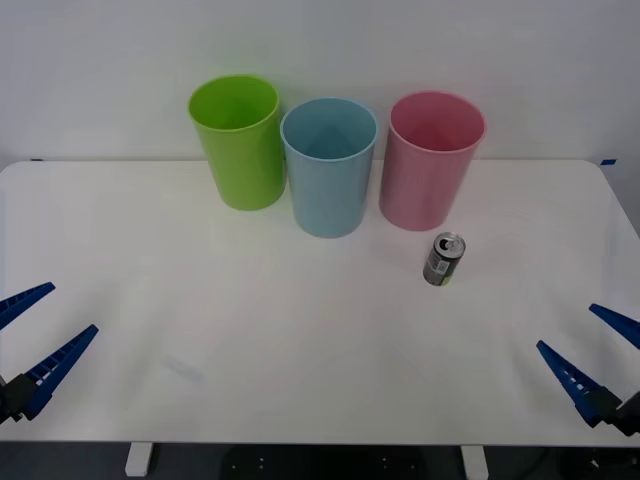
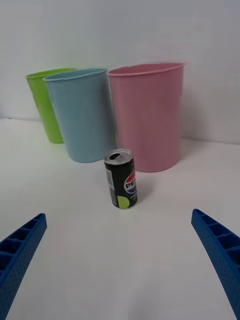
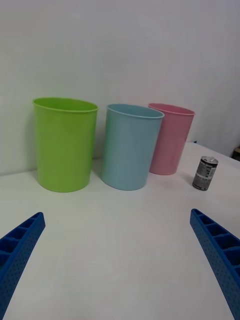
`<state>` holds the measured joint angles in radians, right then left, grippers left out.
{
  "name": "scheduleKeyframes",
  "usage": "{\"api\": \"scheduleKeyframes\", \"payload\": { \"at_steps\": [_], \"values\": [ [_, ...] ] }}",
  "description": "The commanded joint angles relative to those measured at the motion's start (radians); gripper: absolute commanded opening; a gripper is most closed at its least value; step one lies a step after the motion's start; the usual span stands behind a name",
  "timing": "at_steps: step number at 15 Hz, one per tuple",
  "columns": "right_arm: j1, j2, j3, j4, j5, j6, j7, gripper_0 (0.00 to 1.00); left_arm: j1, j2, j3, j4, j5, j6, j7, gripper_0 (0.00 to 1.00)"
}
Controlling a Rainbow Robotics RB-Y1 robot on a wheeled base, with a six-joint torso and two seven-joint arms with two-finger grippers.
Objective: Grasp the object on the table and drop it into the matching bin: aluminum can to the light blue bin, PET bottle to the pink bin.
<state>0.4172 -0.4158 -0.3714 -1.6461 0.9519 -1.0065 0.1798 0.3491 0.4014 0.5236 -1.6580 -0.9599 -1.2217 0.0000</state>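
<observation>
A small dark can (image 1: pixel 443 259) with a silver top stands upright on the white table (image 1: pixel 300 340), just in front of the pink bin (image 1: pixel 432 158). The light blue bin (image 1: pixel 328 165) stands left of the pink one. In the right wrist view the can (image 2: pixel 120 178) is centred ahead of the fingers, with the pink bin (image 2: pixel 146 116) and light blue bin (image 2: pixel 81 113) behind it. My right gripper (image 1: pixel 590 355) is open near the table's front right corner. At the front left corner my left gripper (image 1: pixel 35 338) is open too. The left wrist view shows the can (image 3: pixel 205 173) far off.
A lime green bin (image 1: pixel 238 140) stands left of the light blue one, all three in a row near the table's far edge against a white wall. Bare tabletop lies between the grippers and the bins.
</observation>
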Motion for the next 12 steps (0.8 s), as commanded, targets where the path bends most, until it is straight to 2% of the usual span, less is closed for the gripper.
{"api": "scheduleKeyframes", "payload": {
  "at_steps": [1,3,12],
  "values": [
    [0.000,0.000,0.077,0.000,-0.001,0.088,0.072,1.00,0.000,0.000,0.000,0.000,0.000,0.000,0.000,1.00],
    [-0.009,0.000,0.131,0.000,-0.001,0.147,0.115,1.00,0.000,0.000,0.000,0.000,0.000,0.000,0.000,1.00],
    [-0.069,0.000,0.302,0.000,0.001,0.368,0.148,1.00,0.000,0.000,0.000,0.000,0.000,0.000,0.000,1.00]
  ]
}}
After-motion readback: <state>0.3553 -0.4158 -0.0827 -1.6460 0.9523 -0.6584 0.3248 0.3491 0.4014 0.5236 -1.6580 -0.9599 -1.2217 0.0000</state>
